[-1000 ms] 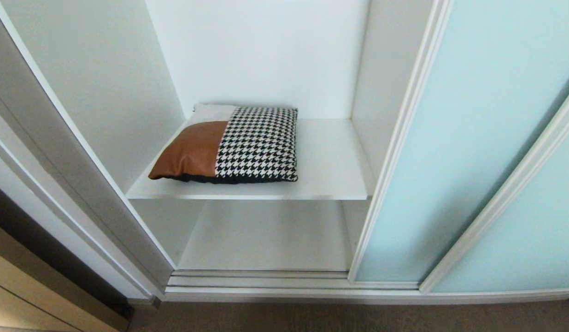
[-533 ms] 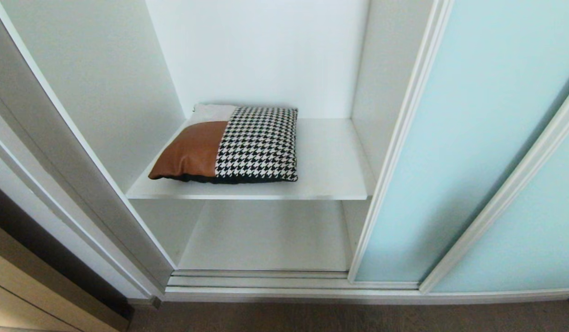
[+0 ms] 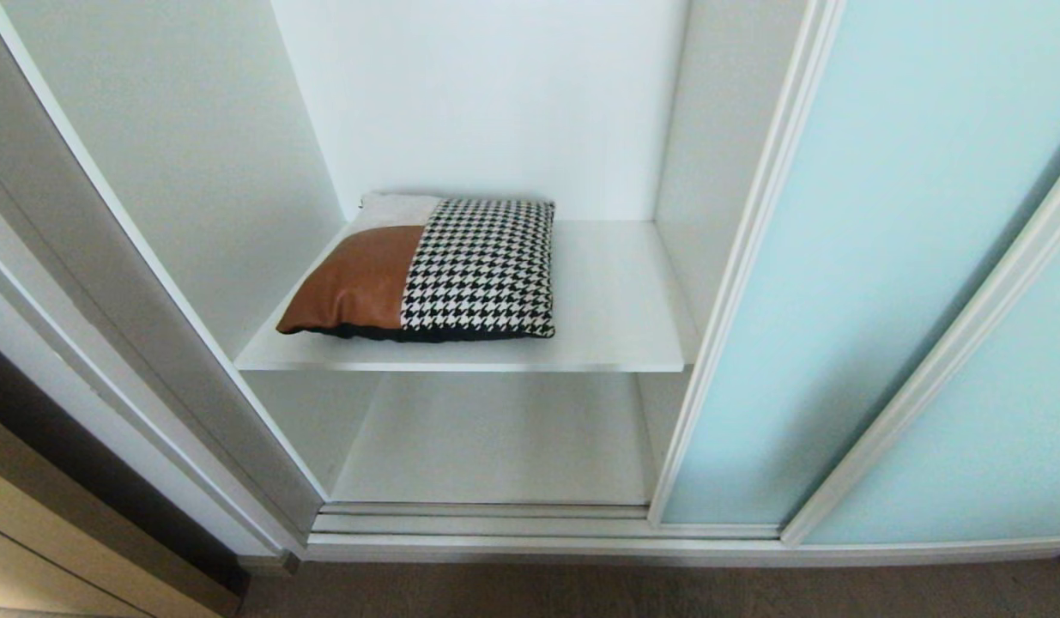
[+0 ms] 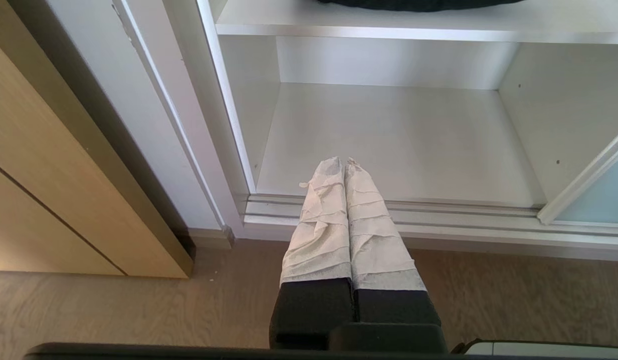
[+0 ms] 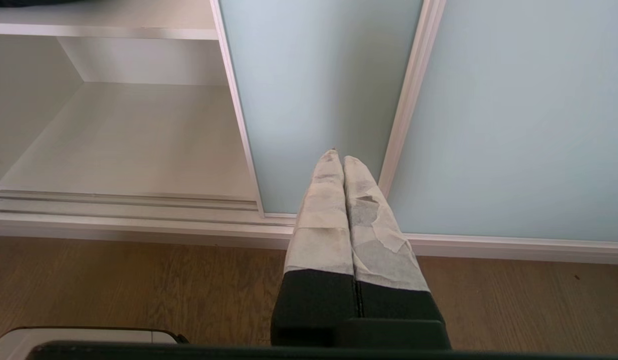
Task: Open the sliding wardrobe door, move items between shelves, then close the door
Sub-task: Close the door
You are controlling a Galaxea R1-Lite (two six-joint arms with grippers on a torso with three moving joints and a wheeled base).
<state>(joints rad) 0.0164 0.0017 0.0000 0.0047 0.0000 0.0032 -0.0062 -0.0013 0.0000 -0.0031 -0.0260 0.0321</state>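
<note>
Head view gives me the wardrobe with its sliding wardrobe door [image 3: 873, 257] pushed to the right, overlapping a second frosted panel [image 3: 1002, 429] and leaving the left bay open. I can read no writing or label on anything. The cushion [image 3: 427, 270] lies flat on the upper shelf [image 3: 615, 318], toward its left side, its tan leather corner close to the front edge and the left wall; bare board runs from its houndstooth side to the right wall. The lower shelf [image 3: 495, 438] below holds nothing I can see, and the floor track [image 3: 478, 519] runs along its front.

On the left wrist view my left gripper [image 4: 343, 162] hangs over the wooden floor [image 4: 113, 305] in front of the open bay, jaws pressed together and holding nothing, tips pointing at the lower shelf. A tan wooden door [image 4: 43, 200] stands just beside the wardrobe frame.

On the right wrist view my right gripper [image 5: 339, 159] has its jaws together too, empty, aimed at the glass panel near the frame strip where the two doors overlap, clear of it.
</note>
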